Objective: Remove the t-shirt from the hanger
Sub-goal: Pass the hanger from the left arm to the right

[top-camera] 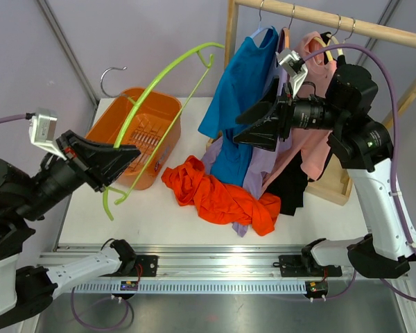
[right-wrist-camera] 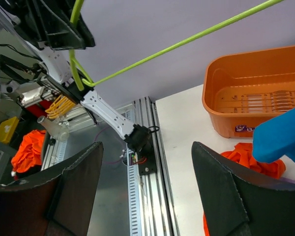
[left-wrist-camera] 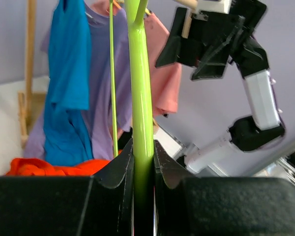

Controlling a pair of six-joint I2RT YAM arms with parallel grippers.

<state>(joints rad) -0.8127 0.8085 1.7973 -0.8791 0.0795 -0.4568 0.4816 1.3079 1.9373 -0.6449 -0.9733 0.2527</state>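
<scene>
Left end effector (top-camera: 127, 157), nearly closed, clamps the bare green hanger (top-camera: 163, 75), held aloft near the orange basket (top-camera: 155, 171). Right end effector (top-camera: 254, 128), jaws wide apart and empty, hangs beside the blue shirt (top-camera: 241, 90) on the rack (top-camera: 374, 28). The orange t-shirt (top-camera: 218, 195) lies crumpled on the counter (top-camera: 152, 218), just beside the basket.

Both arms share one build; the left arm (top-camera: 28, 191) and right arm (top-camera: 378, 198) have bulky black joints and smooth white link shells; lilac cables (top-camera: 7, 119) trail from the wrists; a pale grey camera block (top-camera: 43, 130) sits atop each; the jaws are broad matte-black wedges; small boards (top-camera: 130, 284) by the bases seem orange-marked.
</scene>
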